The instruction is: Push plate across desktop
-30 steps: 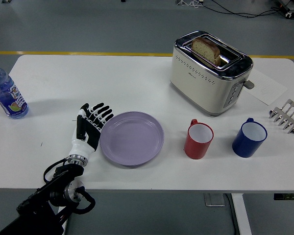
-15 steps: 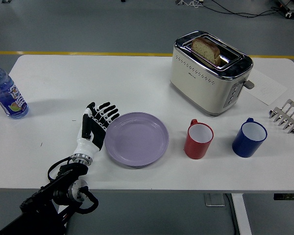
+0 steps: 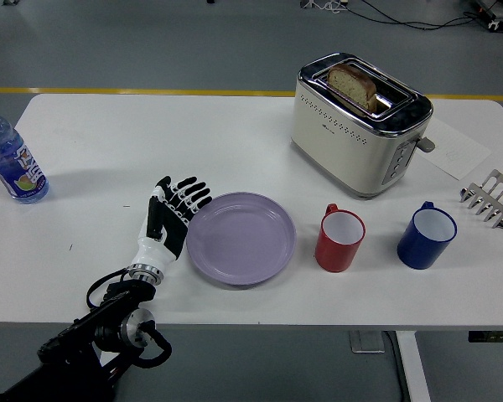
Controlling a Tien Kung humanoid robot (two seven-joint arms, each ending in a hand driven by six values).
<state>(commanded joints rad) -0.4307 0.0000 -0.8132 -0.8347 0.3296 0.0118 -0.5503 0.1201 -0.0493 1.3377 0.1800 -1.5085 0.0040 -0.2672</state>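
**Q:** Head view entry: where was the plate, and what was my hand doing?

**A:** I logged the lilac plate (image 3: 241, 237) just left of the red mug (image 3: 339, 239), a narrow gap between them. My left hand (image 3: 172, 215) was on edge at the plate's left rim, fingers (image 3: 189, 194) extended and slightly fanned, gripping nothing.

**Q:** Step in hand?

**A:** Mid-push, I judged, rightward toward the red mug.

**Q:** Next move?

**A:** A gentle, level shove; I noted the plate could knock the red mug. Right hand was out of view.
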